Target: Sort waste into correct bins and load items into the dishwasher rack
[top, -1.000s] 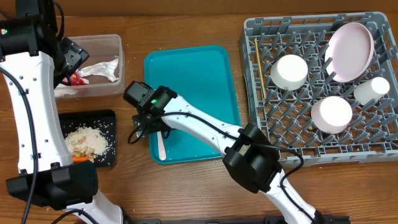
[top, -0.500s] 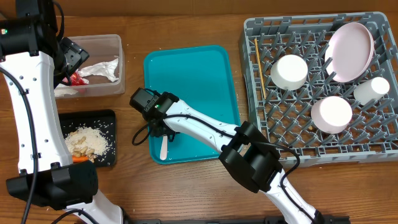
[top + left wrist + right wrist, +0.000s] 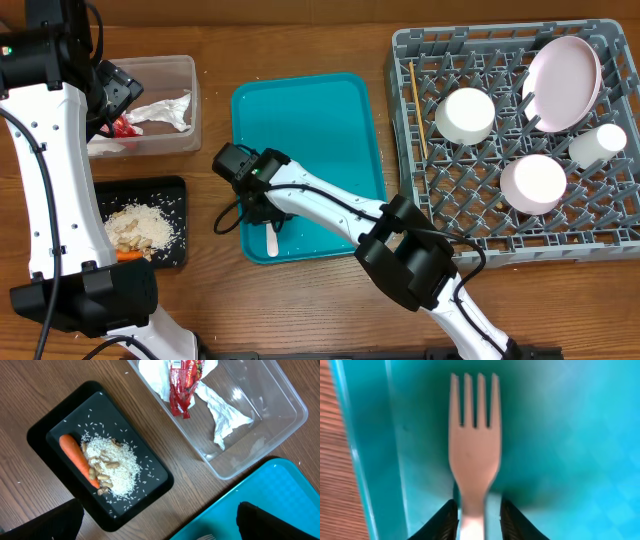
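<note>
While low over the tray point(image 3: 560, 435) — right end effector point(image 3: 475, 516) astride the fork point(image 3: 474, 455)

A: right claw point(image 3: 476, 512) has moved in from the teal tray's point(image 3: 330, 120) left rim, now straddles the white plastic fork point(image 3: 474, 445).
B: fork's nudged slightly right too.

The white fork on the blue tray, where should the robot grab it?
By the narrow handle just below the tines, coming straight down. The fork lies flat on the teal tray, so only its thin side edges can be pinched. The right pincer straddles that spot, closing.
</note>
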Robot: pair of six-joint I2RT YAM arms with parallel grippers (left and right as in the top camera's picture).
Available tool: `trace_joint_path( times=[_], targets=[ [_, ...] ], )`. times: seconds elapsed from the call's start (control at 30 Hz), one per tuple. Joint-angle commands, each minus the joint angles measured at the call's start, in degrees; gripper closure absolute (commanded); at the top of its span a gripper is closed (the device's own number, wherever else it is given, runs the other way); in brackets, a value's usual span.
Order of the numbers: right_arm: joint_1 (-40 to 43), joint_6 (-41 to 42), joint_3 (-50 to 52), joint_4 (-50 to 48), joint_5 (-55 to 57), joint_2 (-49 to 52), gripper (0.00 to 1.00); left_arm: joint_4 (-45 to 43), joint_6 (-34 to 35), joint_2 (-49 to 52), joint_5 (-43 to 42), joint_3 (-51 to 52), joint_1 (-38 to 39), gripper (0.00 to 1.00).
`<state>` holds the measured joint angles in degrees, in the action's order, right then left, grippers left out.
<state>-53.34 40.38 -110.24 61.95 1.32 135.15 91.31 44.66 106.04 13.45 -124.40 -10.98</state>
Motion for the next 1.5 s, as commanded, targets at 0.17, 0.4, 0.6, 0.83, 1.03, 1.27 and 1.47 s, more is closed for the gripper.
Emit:
trace_joint_path(
  times=[0.17, 0.4, 0.6, 0.83, 1.03, 1.27, 1.47],
  targets=[
    [0.9, 0.7, 2.2, 0.9, -1.4, 1.4, 0.96, -0.1, 0.4, 0.4, 0.2, -0.2, -0.2, 0.0],
    [5.6, -3.5, -1.5, 5.9, -1.4, 0.0, 0.96, -0.1, 0.4, 0.4, 0.2, -0.2, -0.2, 0.0],
    [16.0, -15.3, -8.0, 12.9, -1.4, -5.1, 0.96, -0.1, 0.4, 0.4, 0.2, -0.2, -0.2, 0.0],
    [33.8, -30.5, -16.3, 15.0, -5.5, -11.8, 0.96, 0.0, 0.4, 0.4, 0.2, -0.2, -0.2, 0.0],
    [49.9, -45.3, -19.6, 15.9, -17.7, -12.3, 0.96, -0.1, 0.4, 0.3, 0.2, -0.2, -0.2, 0.0],
    [51.7, -51.1, -13.4, 14.1, -18.4, -10.7, 0.96, -0.1, 0.4, 0.4, 0.2, -0.2, -0.2, 0.0],
    [48.8, -50.9, -6.6, 8.7, -17.7, -10.7, 0.85, -0.1, 0.4, 0.4, 0.2, -0.2, -0.2, 0.0]
  ],
)
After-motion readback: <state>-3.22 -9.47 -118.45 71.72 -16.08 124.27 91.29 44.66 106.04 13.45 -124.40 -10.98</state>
